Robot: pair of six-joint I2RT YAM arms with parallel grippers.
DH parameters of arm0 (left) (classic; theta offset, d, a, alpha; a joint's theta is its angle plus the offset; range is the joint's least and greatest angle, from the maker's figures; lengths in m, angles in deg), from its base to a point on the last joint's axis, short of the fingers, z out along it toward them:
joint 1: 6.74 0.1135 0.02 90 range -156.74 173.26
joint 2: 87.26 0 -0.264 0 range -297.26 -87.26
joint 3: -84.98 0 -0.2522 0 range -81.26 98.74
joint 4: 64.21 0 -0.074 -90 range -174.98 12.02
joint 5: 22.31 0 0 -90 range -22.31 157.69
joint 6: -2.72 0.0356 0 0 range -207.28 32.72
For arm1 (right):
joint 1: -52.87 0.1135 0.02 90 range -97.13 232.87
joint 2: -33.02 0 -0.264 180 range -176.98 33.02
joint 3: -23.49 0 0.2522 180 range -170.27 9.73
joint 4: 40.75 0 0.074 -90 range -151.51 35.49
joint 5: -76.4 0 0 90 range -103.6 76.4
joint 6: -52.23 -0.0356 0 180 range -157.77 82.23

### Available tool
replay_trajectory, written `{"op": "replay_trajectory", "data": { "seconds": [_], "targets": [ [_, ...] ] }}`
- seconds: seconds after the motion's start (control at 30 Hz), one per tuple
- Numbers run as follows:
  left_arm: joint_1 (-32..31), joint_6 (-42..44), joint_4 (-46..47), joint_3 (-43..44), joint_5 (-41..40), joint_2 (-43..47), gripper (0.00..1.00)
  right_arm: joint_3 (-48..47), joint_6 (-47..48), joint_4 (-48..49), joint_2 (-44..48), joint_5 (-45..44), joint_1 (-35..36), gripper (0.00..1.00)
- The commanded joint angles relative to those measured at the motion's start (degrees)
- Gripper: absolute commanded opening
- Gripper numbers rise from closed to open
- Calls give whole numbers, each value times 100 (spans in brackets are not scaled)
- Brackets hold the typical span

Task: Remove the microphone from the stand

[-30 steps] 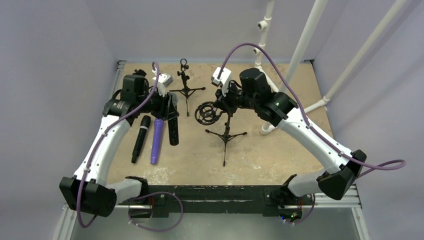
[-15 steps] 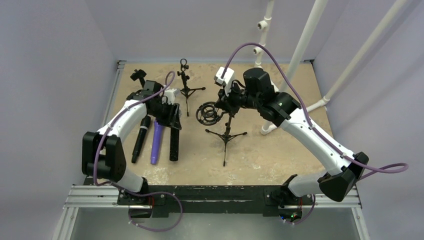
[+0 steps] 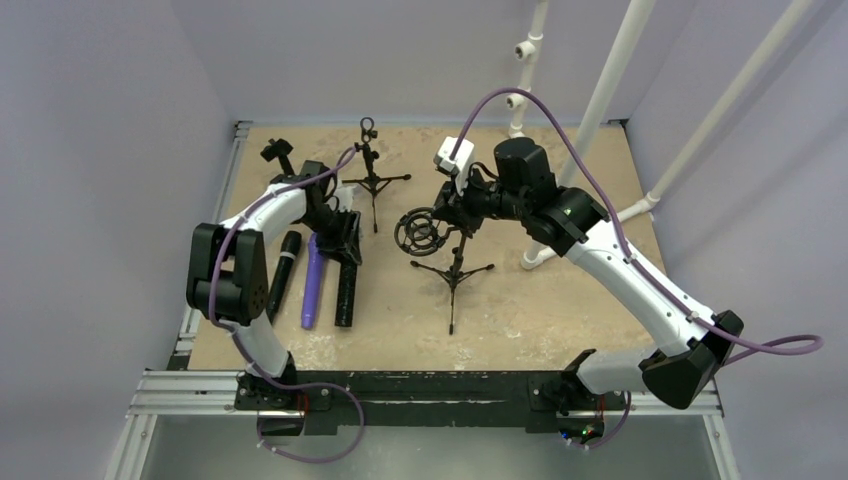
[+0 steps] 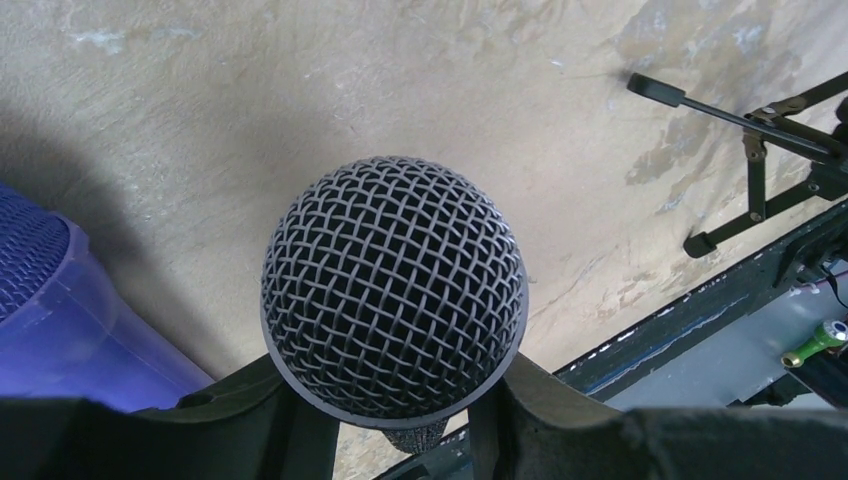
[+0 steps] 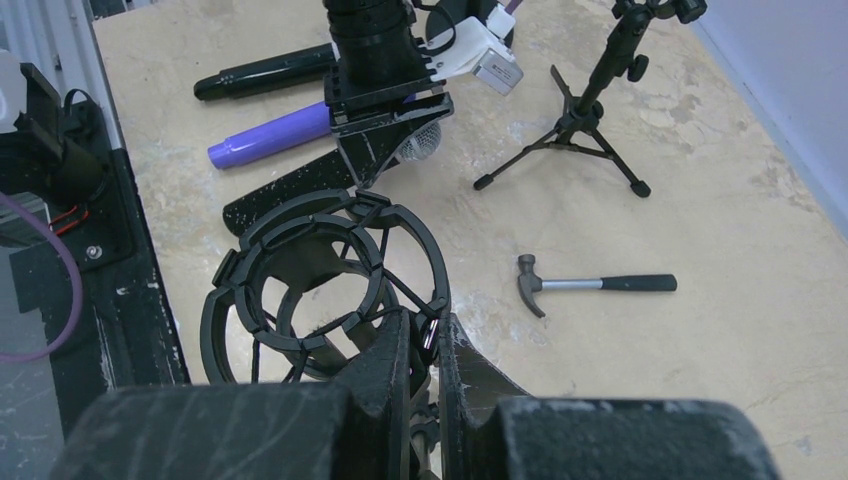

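Microphone (image 4: pixel 393 290) is out of the shock mount (image 5: pixel 320 290), low at the counter (image 3: pixel 560 300) just beside the purple mic (image 3: pixel 314 285). Left fingers (image 4: pixel 240 430) part-open, clamped around its handle just below the mesh head. Right fingers (image 5: pixel 385 365) pinched tight on the mount's rim.

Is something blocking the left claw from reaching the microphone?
No, nothing is in the way. The left gripper has the black microphone right between its fingers. The purple microphone sits beside it, not between them. The stand has an empty ring and is off to the side.
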Motion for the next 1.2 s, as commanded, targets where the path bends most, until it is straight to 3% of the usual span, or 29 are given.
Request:
{"op": "replay_trajectory", "data": {
  "seconds": [0.0,0.57,0.93,1.03,1.17],
  "targets": [
    [85,41,-122,233,-315,-199,23,199,-16,-700,64,249,-20,0],
    [95,-16,-362,599,-431,-707,49,171,-86,-654,78,534,-83,0],
    [95,-56,-271,535,-471,-441,53,204,-121,-621,117,599,-180,1],
    [92,11,-363,651,-328,-99,54,193,-119,-632,141,627,-207,7],
    [86,102,-383,661,95,532,57,104,-112,-681,146,807,-234,26]
  ]
}}
